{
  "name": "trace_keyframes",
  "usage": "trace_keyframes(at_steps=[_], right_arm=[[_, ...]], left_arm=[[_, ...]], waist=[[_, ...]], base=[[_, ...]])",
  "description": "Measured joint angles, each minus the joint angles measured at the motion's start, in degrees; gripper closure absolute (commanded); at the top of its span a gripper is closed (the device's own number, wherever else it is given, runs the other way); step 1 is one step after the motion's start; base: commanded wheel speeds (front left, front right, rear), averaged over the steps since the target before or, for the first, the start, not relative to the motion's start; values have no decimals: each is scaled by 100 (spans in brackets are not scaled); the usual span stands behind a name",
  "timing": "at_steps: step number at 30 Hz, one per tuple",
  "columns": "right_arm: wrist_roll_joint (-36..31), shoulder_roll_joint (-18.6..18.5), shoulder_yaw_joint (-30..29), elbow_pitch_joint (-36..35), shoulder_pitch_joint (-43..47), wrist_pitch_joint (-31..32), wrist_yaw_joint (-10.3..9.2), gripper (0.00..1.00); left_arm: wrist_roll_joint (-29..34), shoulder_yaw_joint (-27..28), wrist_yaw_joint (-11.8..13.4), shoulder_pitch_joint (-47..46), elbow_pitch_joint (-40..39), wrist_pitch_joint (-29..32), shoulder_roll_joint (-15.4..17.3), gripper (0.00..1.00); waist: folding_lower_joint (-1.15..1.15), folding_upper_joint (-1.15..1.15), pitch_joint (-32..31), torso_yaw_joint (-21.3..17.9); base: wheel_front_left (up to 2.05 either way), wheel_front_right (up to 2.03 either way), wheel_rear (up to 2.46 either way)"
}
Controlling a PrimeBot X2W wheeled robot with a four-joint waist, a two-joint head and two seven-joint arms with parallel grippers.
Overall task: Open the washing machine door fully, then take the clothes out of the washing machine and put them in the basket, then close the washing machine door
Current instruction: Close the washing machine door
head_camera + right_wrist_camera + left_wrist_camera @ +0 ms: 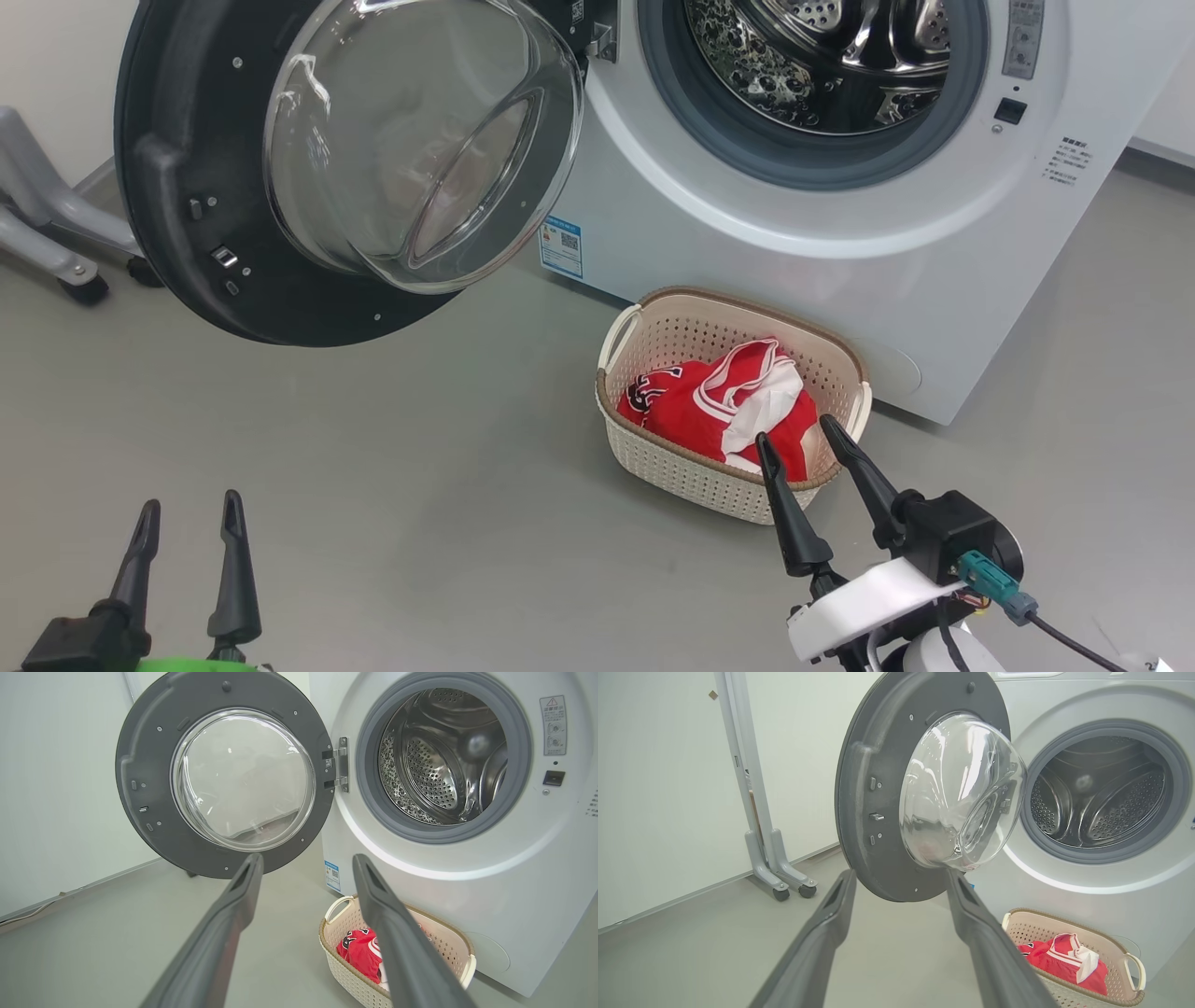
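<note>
Grey floor, white wall at far left, wheeled stand parked there. Left gripper sat at lower left, jaws spread, nothing in them. Right gripper sat at lower right, also spread and empty, tips over the basket near rim. Clothes lay in the basket, centre-right, against the washer front. Drum looked empty, so my read was that only the closing step was left.

Door hung wide open at upper left, straight up-frame from the left gripper and well apart; right gripper was farther off. Hinge was on its right edge and latch on the left. The free left edge would need catching and swinging right. Left arm looked the better pick.

Writing: blue label with QR code, warning sticker with triangle. Print was too small to read. Jersey digits were folded, unreadable.
</note>
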Motion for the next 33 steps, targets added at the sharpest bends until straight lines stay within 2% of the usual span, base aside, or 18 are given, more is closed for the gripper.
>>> trace_keyframes(at_steps=[33], right_arm=[[2,-2,54,165,-116,0,3,0]], left_arm=[[48,45,0,133,-79,0,-83,0]], waist=[[0,0,74,5]], base=[[0,0,0]])
